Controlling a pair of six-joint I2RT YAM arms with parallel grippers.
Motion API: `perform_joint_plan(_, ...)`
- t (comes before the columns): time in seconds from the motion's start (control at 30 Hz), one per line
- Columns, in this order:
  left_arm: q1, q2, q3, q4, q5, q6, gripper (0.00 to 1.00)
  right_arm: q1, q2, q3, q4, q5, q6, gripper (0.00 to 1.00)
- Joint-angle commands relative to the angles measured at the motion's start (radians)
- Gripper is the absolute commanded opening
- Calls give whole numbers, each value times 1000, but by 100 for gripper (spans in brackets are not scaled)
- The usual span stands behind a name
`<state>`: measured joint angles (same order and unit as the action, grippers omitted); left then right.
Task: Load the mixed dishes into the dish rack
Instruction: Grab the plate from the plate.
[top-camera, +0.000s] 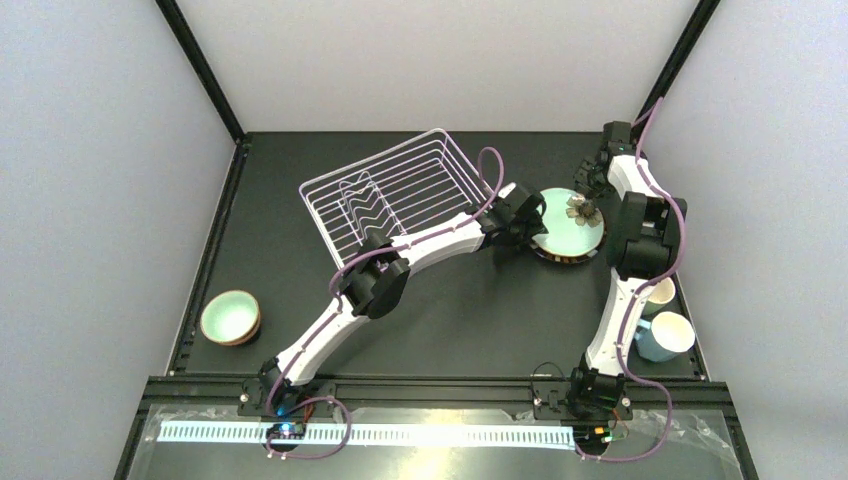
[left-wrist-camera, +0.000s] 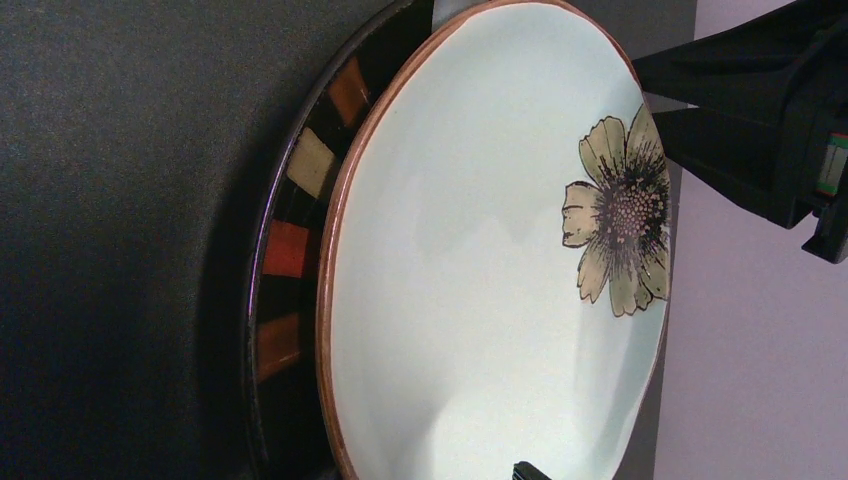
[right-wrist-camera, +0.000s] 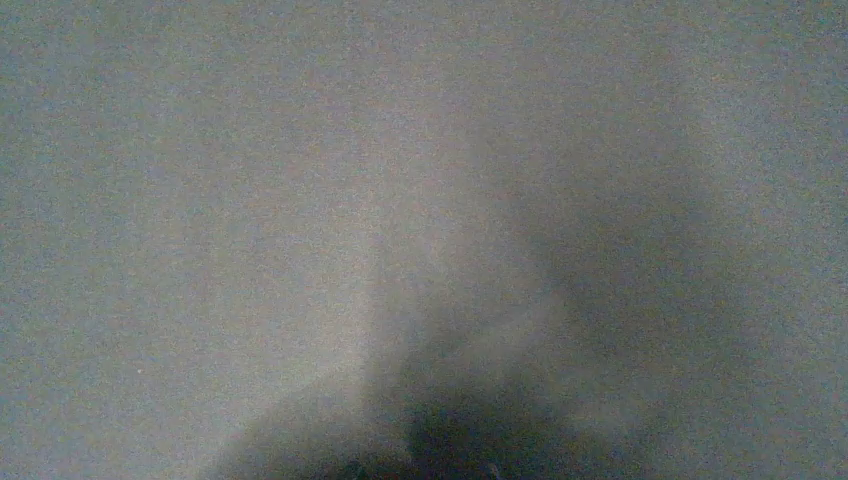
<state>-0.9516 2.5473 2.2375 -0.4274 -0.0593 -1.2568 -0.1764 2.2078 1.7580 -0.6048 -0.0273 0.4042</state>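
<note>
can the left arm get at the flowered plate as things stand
Likely yes: the left gripper is open beside the flowered plate, nothing between them; the right gripper crowds only its far side.

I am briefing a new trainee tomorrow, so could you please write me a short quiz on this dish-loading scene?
1. True or false: the flowered plate already stands in the dish rack.
2. Which dish sits alone to the left of the left arm? A) pink plate B) bowl C) mug
3. How many mugs stand beside the right arm?

Key: 1 false, it lies on a dark checkered plate right of the rack; 2 B; 3 two.
</note>
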Motion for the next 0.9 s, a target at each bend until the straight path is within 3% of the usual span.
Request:
perform_joint_plan(0.0, -9, 39, 32, -42, -40, 19, 99, -4, -9, -24, -10, -14, -1, 69)
perform_joint_plan(0.87, -58, 22, -21, 76, -110, 73, 99, 4, -72, -130, 33, -12, -1, 69)
